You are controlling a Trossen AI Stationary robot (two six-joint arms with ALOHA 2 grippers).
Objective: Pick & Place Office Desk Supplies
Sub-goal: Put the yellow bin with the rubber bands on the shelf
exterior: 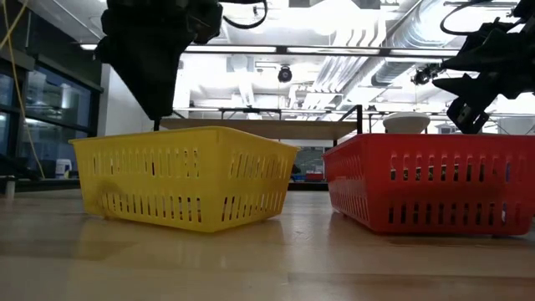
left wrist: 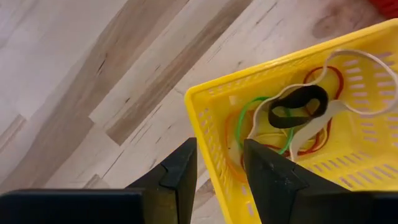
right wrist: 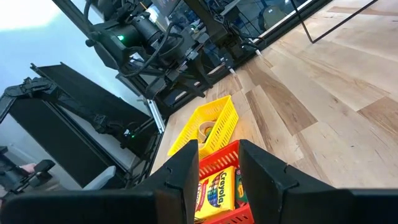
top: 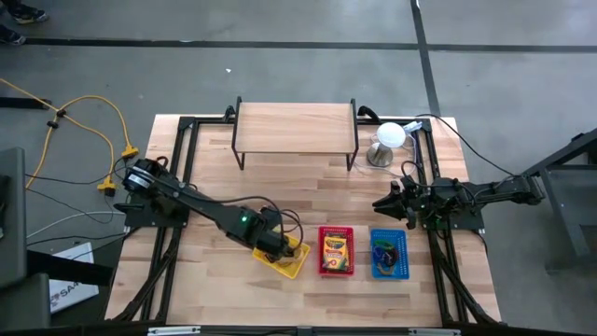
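The sorting is looking nearly finished. The left gripper (left wrist: pixel 217 177) is hovering over the yellow basket (top: pixel 289 264), fingers slightly apart astride its near wall, holding nothing. Inside are lying the rubber bands (left wrist: pixel 292 115): green, red, tan, white and black loops, tangled. Beside the yellow basket, the red basket (top: pixel 336 271) is holding a crayon box (top: pixel 335 249). Beyond that, the blue basket (top: pixel 390 273) is holding small items. The right gripper (top: pixel 384 202) is waiting farther off, empty, fingers slightly apart.

Non-task items on the table (top: pixel 215 177)
Wooden riser shelf (top: pixel 296 125) at far edge; white dome lamp (top: pixel 387 140) near far right corner.
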